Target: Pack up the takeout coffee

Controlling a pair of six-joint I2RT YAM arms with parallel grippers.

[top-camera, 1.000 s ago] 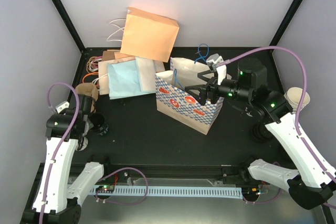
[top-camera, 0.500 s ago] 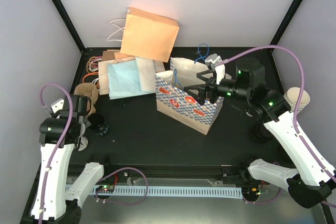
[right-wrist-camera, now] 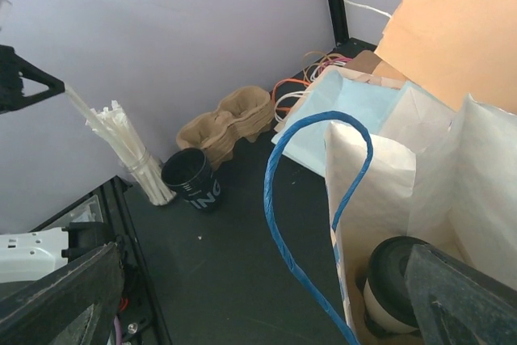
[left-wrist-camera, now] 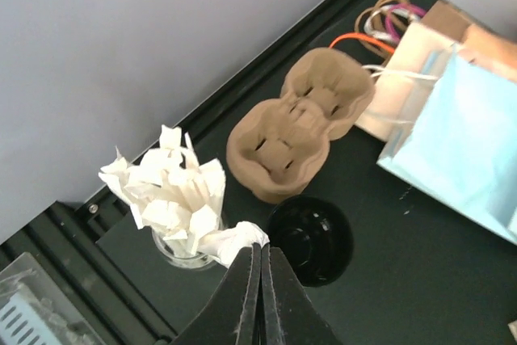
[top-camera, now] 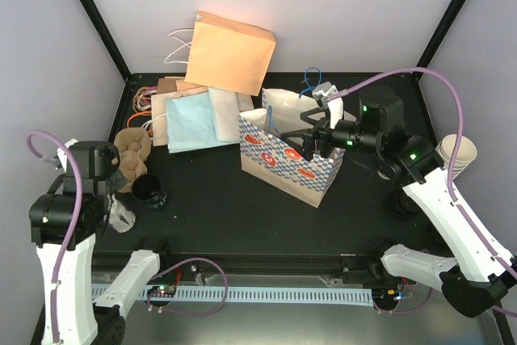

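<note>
The takeout coffee (right-wrist-camera: pixel 389 306), a cream-white cup with a black lid, stands inside the blue-checked paper bag (right-wrist-camera: pixel 452 167), below its blue handle (right-wrist-camera: pixel 279 191). In the top view the bag (top-camera: pixel 283 161) stands upright mid-table, and the cup inside does not show. My right gripper (right-wrist-camera: pixel 266 313) is open and empty, hovering over the bag's mouth (top-camera: pixel 311 139). My left gripper (left-wrist-camera: pixel 260 252) is shut on a white paper-wrapped straw (left-wrist-camera: pixel 234 240), next to the glass jar of straws (left-wrist-camera: pixel 174 199).
A black cup (left-wrist-camera: pixel 309 240) and a brown cup carrier (left-wrist-camera: pixel 299 127) sit by the jar at the left. Flat orange (top-camera: pixel 230 52) and light-blue (top-camera: pixel 190 123) bags lie at the back. A stack of paper cups (top-camera: pixel 456 153) stands at the right edge.
My left arm has risen but is still close by the jar and black cup. My right gripper has barely moved at the bag's mouth.
</note>
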